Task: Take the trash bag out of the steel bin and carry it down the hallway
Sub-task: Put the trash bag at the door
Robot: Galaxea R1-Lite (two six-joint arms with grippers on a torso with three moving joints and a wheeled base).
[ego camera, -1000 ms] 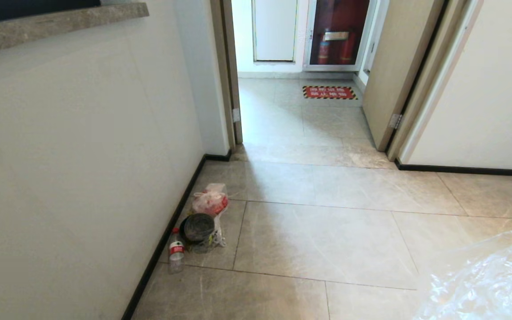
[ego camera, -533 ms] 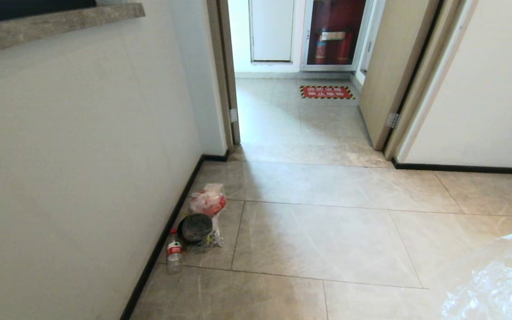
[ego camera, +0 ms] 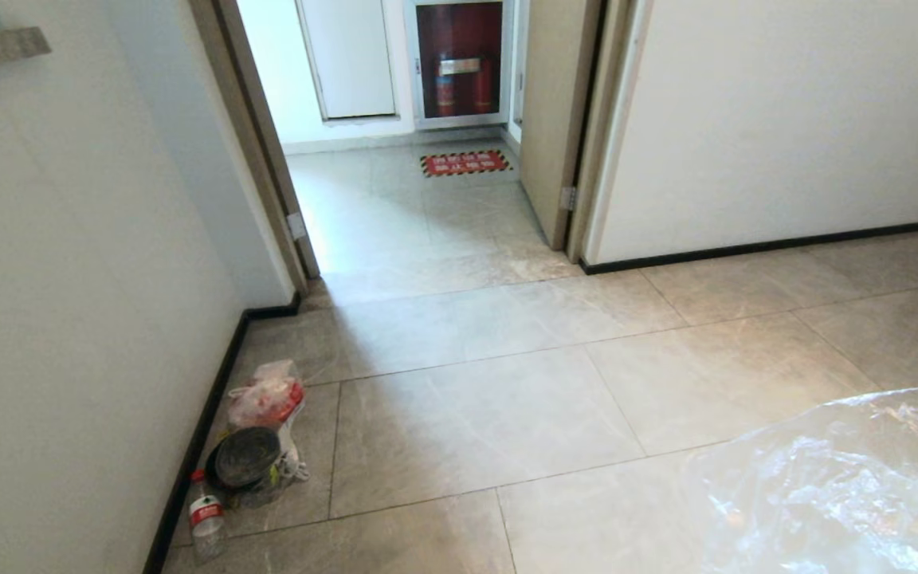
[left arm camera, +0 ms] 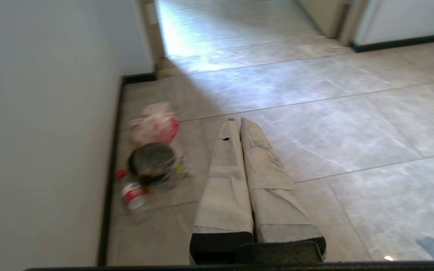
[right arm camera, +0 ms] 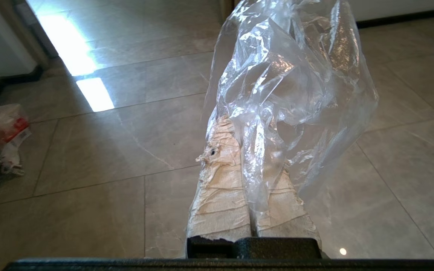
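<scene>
Both grippers keep their fingers together, the right (right arm camera: 239, 124) clamped on the bag (right arm camera: 288, 86), the left (left arm camera: 238, 121) empty, while the view has swung right, shifting the doorway (ego camera: 395, 207) leftward.

The trash bag (right arm camera: 292, 86) is thin clear plastic, crinkled and glossy, catching bright glints. The right tool (right arm camera: 239, 131) has fingers wrapped in pale, rough, frayed cloth tape; the left tool (left arm camera: 237, 121) wears the same matt, dusty wrap. The floor (ego camera: 491, 399) is glossy marble-look tile with grey veins. The wall (ego camera: 68, 279) is smooth matt white, edged with a black baseboard (ego camera: 196, 438).
</scene>
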